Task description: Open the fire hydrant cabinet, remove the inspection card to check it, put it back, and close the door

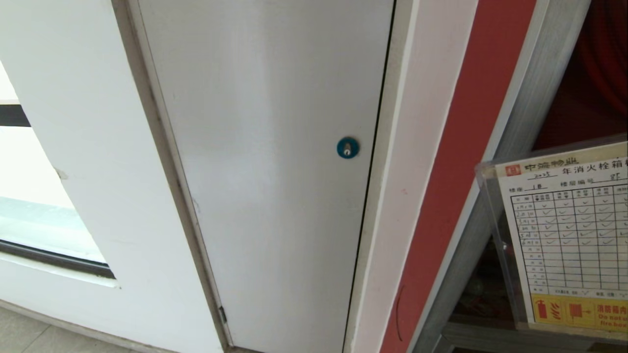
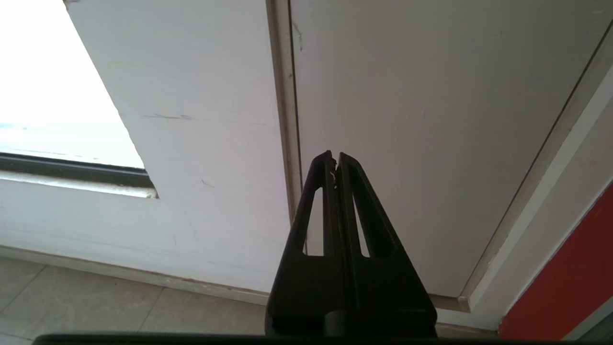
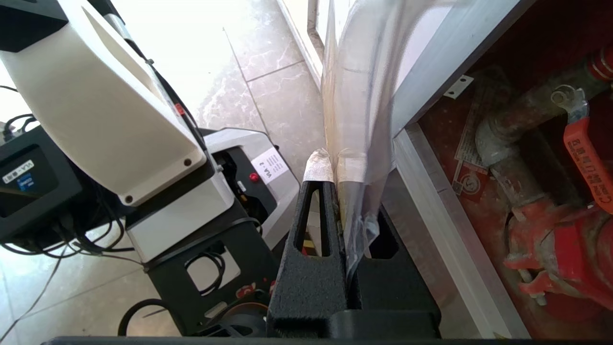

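The fire hydrant cabinet stands open at the right of the head view, with its silver frame (image 1: 535, 88) and a dark red interior (image 3: 507, 158). The inspection card (image 1: 569, 235), a white checked grid with a yellow strip in a clear sleeve, hangs in front of the opening at the right edge. My right gripper (image 3: 330, 167) is shut on the sleeve's edge, and the card (image 3: 354, 96) rises edge-on from the fingers beside the frame. My left gripper (image 2: 335, 155) is shut and empty, parked low and facing a white wall. The cabinet's door is out of view.
A plain grey-white flush door with a round blue lock (image 1: 347, 147) fills the middle of the head view. A window (image 1: 39, 211) is at the left. Red valve and pipe (image 3: 550, 258) sit inside the cabinet. My own base (image 3: 143, 191) stands on the tiled floor (image 3: 268, 72).
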### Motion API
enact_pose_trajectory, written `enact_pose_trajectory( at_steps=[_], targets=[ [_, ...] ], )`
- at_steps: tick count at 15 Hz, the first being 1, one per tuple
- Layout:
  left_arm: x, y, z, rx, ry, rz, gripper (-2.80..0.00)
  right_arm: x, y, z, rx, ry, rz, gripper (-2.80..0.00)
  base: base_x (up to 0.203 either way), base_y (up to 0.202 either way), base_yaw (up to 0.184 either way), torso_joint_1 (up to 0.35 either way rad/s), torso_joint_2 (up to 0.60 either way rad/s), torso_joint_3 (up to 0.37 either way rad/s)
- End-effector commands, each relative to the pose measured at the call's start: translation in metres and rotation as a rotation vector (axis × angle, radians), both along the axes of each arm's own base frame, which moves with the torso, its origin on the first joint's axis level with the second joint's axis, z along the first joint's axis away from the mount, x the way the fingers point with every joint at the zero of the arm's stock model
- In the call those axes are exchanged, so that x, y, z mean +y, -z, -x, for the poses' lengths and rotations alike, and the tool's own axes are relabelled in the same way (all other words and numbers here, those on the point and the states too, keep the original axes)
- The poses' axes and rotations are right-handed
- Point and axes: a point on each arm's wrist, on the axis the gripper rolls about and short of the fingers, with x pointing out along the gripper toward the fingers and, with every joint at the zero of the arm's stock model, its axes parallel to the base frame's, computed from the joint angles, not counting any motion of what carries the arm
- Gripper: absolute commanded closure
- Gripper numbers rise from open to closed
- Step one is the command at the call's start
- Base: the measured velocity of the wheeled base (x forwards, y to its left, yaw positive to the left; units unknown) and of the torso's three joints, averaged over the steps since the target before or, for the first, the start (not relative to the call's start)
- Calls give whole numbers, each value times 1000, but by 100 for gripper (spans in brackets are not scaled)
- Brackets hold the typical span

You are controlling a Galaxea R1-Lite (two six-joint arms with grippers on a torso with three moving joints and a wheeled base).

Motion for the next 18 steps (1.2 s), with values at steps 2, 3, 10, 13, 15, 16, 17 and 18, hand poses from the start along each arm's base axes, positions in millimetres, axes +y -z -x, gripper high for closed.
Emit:
enact_pose_trajectory(
  at_steps=[2,3,10,13,15,16,17,18],
  targets=[
    [0,2,-1,7,0,0,0,7,2,11,-14,2,2,0,0,0,0,0,0,0],
    [0,2,-1,7,0,0,0,10,4,14,-34,14,11,0,0,0,0,0,0,0],
    [0,2,-1,7,0,0,0,35,-7,9,-26,42,-89,0,0,0,0,0,0,0],
    [0,2,-1,7,0,0,0,47,-15,14,31,3,-195,0,0,0,0,0,0,0],
    [0,2,-1,7,0,0,0,52,-27,11,21,3,-294,0,0,0,0,0,0,0],
    [0,2,-1,7,0,0,0,53,-33,8,-7,3,-330,0,0,0,0,0,0,0],
    [0,2,-1,8,0,0,0,54,-36,5,-22,1,-346,0,0,0,0,0,0,0],
    [0,2,-1,7,0,0,0,55,-35,0,-16,0,-347,0,0,0,0,0,0,0]
  ],
)
